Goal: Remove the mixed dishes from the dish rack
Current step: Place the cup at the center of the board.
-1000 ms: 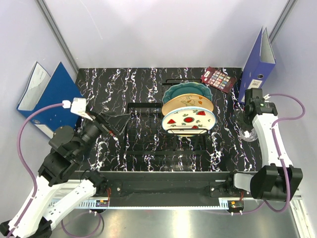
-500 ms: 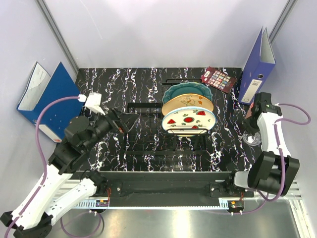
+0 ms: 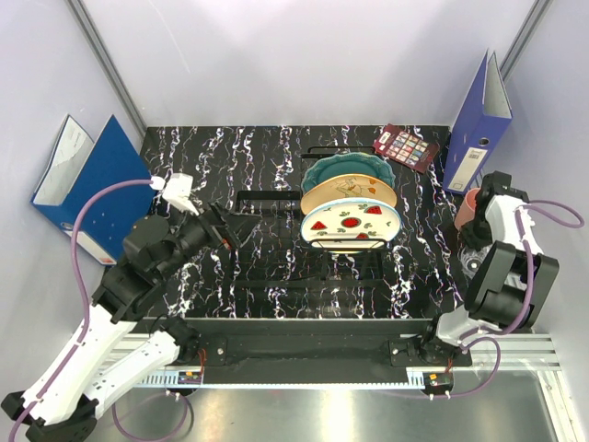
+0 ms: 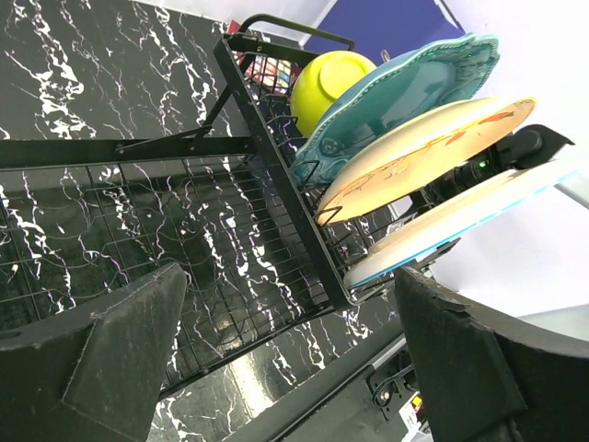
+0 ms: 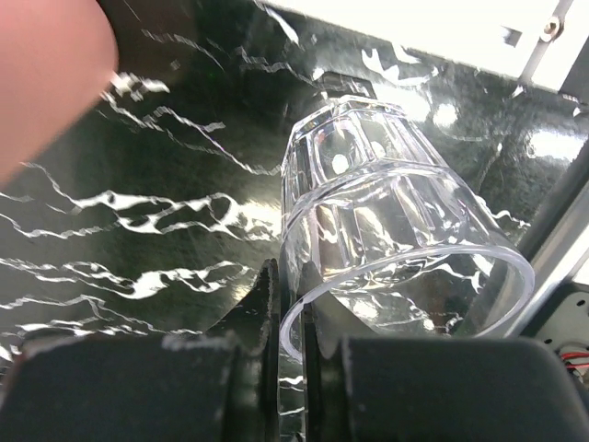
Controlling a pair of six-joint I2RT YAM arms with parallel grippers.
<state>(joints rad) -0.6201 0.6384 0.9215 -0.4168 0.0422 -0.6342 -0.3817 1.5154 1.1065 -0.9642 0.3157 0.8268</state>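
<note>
The black wire dish rack [image 3: 267, 195] stands mid-table and holds the teal scalloped plate [image 3: 345, 168], the cream floral plate [image 3: 345, 191] and the white plate with red fruit marks [image 3: 350, 221], all upright. The left wrist view shows the rack [image 4: 276, 157], the yellow-green bowl [image 4: 327, 83] and those plates [image 4: 405, 92]. My left gripper [image 3: 225, 226] is open and empty, left of the rack. My right gripper [image 5: 290, 322] is shut on the rim of the clear glass [image 5: 386, 212] at the table's right edge, beside the pink cup [image 3: 467, 207].
A blue ring binder [image 3: 479, 120] stands at the back right and another [image 3: 87, 180] lies off the table's left. A dark patterned box [image 3: 408, 145] lies behind the rack. The metal rail [image 3: 304, 354] runs along the near edge.
My right arm has folded back toward the right edge with the glass, uncovering the pink cup. My left arm has moved slightly down and toward the rack's left end.
</note>
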